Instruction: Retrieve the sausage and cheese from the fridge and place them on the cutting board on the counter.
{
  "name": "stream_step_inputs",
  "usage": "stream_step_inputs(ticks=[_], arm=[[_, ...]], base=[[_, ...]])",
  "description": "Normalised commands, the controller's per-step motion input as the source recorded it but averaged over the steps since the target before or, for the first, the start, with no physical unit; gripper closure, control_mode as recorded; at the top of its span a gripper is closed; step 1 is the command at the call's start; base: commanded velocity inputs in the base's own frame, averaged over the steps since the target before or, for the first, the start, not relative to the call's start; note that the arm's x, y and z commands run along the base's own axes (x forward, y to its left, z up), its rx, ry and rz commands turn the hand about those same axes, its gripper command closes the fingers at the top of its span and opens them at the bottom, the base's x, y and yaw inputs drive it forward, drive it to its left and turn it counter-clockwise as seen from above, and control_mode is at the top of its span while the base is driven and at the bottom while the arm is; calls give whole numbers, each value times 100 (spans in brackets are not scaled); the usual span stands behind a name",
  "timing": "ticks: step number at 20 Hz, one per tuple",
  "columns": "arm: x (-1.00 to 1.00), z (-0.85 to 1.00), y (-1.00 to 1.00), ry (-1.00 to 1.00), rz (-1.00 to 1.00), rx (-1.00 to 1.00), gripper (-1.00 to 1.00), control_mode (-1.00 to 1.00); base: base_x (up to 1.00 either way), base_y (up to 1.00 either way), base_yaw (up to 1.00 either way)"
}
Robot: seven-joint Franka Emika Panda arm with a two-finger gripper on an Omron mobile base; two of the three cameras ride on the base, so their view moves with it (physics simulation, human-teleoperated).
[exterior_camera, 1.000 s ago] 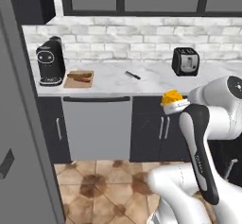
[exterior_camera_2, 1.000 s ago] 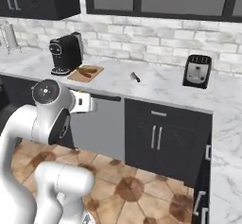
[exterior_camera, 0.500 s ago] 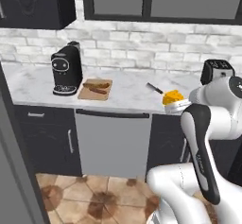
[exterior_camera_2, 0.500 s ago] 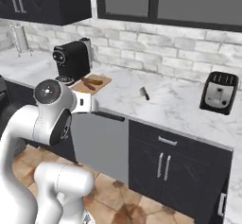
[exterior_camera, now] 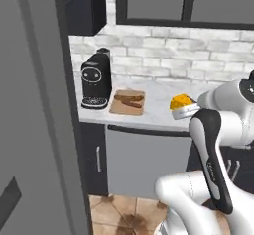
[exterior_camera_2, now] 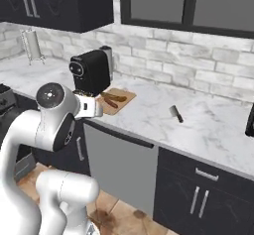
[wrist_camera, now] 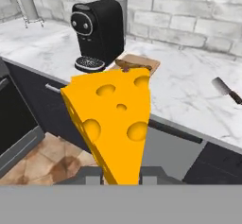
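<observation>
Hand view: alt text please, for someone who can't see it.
A holed yellow cheese wedge is held in the closed jaws, up close. Behind it, a marble counter holds a black coffee machine, a cutting board with the sausage, and a knife.

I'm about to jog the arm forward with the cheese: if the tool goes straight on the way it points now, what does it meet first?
Probably the cutting board with the sausage on it, beside the coffee machine. The tool, shut on the cheese, points that way, but the cheese hides part of the line and depth is unclear.

sausage (wrist_camera: 133,66) mostly behind cheese (wrist_camera: 113,119)
</observation>
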Motion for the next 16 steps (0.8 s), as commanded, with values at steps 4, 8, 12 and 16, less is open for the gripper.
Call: stream_step_inputs(ticks=[4,8,12,16], arm=[[0,0,0,0,0,0,100,100],[0,0,0,0,0,0,100,100],[0,0,0,0,0,0,100,100],[0,0,0,0,0,0,100,100]], base=[[32,83,0],[59,49,-3],[53,-21,-3],[34,-25,0]])
